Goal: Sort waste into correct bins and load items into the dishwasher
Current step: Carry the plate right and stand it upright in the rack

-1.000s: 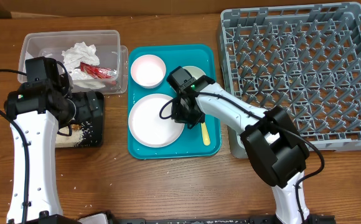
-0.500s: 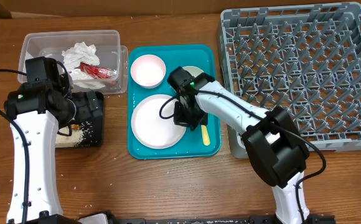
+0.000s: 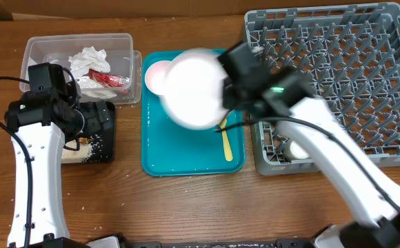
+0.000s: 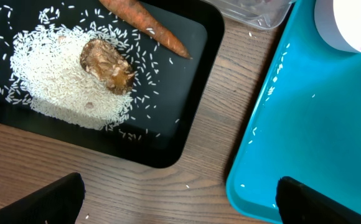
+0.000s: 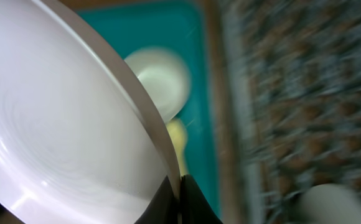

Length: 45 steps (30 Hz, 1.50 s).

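Pinching the plate (image 3: 190, 93) by its rim in the tightly closed right gripper (image 5: 179, 196), raised to clear the rack (image 3: 345, 76) just beside it.

plate (image 3: 193, 88): 1
bowls (image 3: 154, 76) (image 5: 159, 79): 2
cup (image 3: 296, 148): 1
spoon (image 3: 227, 143): 1
bins (image 3: 41, 43) (image 4: 193, 68): 2
rack (image 3: 365, 83): 1
tray (image 3: 186, 157): 1

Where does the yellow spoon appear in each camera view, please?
Overhead: the yellow spoon lies on the right part of the teal tray, below the blurred plate.
Left wrist: only a bit of it shows, at the bottom right corner, on the teal tray.
Right wrist: the yellow spoon, blurred, sits just right of the plate, on the teal tray.
Shared landmark: the teal tray.
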Tool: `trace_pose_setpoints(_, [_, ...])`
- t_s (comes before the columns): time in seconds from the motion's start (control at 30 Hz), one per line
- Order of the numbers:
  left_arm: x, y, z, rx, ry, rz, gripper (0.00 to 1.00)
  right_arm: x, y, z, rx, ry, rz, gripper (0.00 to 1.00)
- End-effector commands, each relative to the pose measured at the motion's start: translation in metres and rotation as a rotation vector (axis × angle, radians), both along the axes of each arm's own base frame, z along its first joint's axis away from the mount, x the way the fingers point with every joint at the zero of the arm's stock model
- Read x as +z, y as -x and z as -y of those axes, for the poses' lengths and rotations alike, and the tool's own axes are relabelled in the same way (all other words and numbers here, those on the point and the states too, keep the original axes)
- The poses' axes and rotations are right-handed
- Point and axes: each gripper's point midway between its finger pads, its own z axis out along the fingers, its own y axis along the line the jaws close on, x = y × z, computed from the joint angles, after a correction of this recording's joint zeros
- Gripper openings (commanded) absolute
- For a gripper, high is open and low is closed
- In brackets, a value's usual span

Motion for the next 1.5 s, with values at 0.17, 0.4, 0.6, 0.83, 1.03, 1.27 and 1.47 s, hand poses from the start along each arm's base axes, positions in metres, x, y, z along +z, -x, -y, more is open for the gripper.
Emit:
trace_pose_setpoints(0.17, [-0.002, 0.000, 0.000, -0.019, 0.005, -0.001, 1.00, 0.069, -0.043, 0.148, -0.512, 0.488, 0.388, 0.04])
trace_pose_setpoints(0.4, [-0.002, 0.000, 0.000, -0.019, 0.005, -0.001, 1.00, 0.060, -0.074, 0.216, -0.819, 0.634, 0.517, 0.04])
trace_pose_setpoints(0.6, [-0.002, 0.000, 0.000, -0.019, 0.005, -0.001, 1.00, 0.016, -0.098, 0.262, -0.869, 0.606, 0.413, 0.04])
trace_pose_setpoints(0.83, [-0.002, 0.000, 0.000, -0.019, 0.005, -0.001, 1.00, -0.038, -0.115, 0.282, -0.813, 0.501, 0.267, 0.04])
trace_pose_setpoints(1.03, [-0.002, 0.000, 0.000, -0.019, 0.005, -0.001, 1.00, -0.066, -0.124, 0.271, -0.716, 0.463, 0.185, 0.04])
trace_pose_setpoints(1.27, [-0.002, 0.000, 0.000, -0.019, 0.005, -0.001, 1.00, -0.087, -0.125, 0.266, -0.682, 0.448, 0.126, 0.04])
trace_pose_setpoints(1.47, [-0.002, 0.000, 0.000, -0.019, 0.004, -0.001, 1.00, -0.087, -0.125, 0.266, -0.680, 0.450, 0.122, 0.90])
